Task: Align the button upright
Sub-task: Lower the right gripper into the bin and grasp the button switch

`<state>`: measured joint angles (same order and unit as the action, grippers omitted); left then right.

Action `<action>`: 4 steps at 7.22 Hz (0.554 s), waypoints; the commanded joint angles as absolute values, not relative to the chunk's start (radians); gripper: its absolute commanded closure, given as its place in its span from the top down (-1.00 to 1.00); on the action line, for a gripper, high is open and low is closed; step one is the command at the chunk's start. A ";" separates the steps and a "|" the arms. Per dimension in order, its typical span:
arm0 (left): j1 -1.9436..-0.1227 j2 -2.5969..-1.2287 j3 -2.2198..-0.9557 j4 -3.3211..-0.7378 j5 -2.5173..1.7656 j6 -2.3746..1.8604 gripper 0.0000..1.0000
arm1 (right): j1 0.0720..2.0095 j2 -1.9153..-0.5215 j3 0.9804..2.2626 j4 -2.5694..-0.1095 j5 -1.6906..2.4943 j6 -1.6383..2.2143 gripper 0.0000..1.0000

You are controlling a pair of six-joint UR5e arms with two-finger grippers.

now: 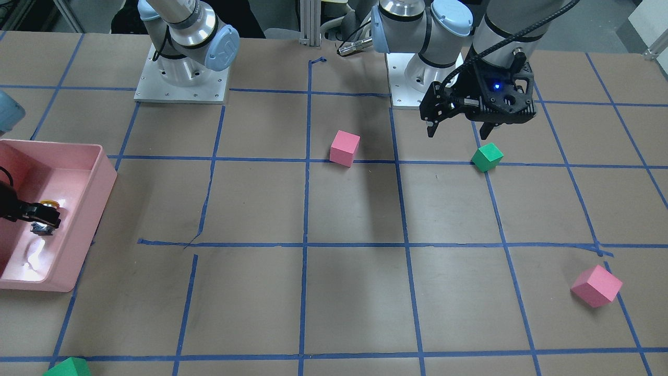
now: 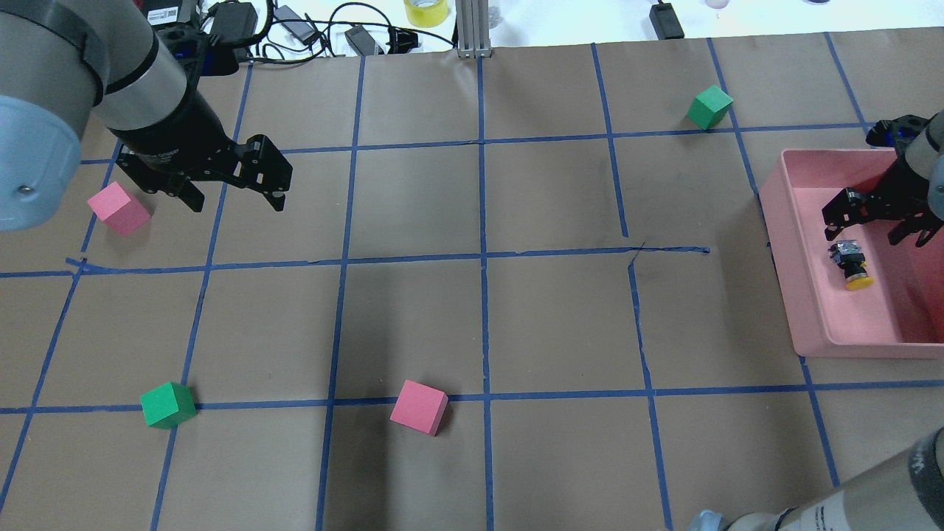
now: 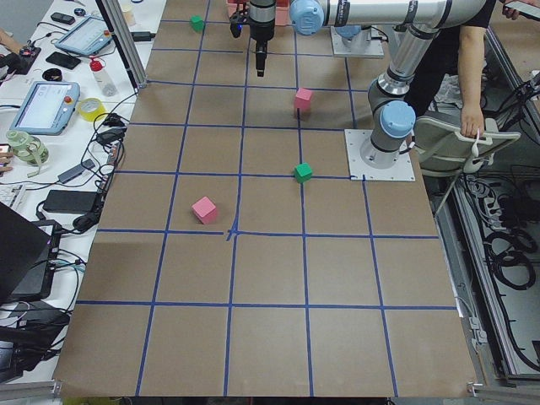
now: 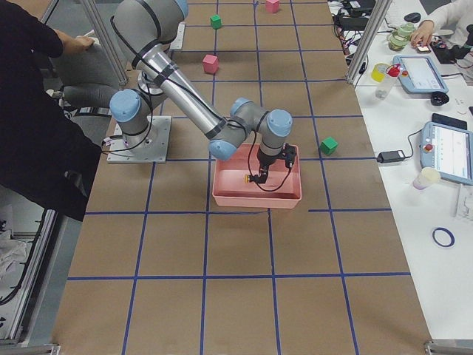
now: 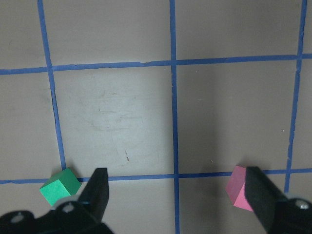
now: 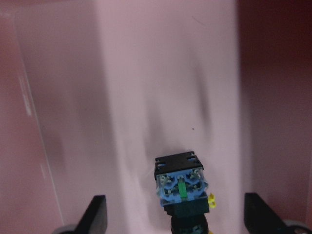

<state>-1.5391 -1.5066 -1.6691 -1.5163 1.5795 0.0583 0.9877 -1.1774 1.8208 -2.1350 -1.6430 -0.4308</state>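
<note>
**Button lies sideways**

Overhead, we see the button [image 2: 852, 264] lying in the pink tray [image 2: 789, 251], right gripper [image 2: 870, 225] spread over it, left gripper [image 2: 234, 198] spread too, far off. Wrist view: we fear an off-centre pinch rolling its round body.

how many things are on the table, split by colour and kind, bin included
pink cubes: 2
green cubes: 2
yellow-capped button: 1
pink bin: 1
total: 6
</note>
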 commanded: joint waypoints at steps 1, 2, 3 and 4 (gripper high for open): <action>-1.543 -1.497 -1.672 -1.526 1.580 0.058 1.00 | 0.988 -1.154 1.821 -2.134 -1.638 -0.431 1.00; -1.545 -1.499 -1.672 -1.523 1.578 0.058 1.00 | 0.988 -1.143 1.821 -2.135 -1.635 -0.431 1.00; -1.549 -1.497 -1.675 -1.526 1.577 0.058 1.00 | 0.988 -1.141 1.821 -2.135 -1.634 -0.431 0.90; -1.551 -1.494 -1.681 -1.529 1.577 0.060 1.00 | 0.988 -1.141 1.819 -2.129 -1.637 -0.430 0.09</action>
<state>-1.5477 -1.4972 -1.6753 -1.5259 1.5776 0.0586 0.9877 -1.1440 1.8206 -2.1339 -1.6356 -0.4308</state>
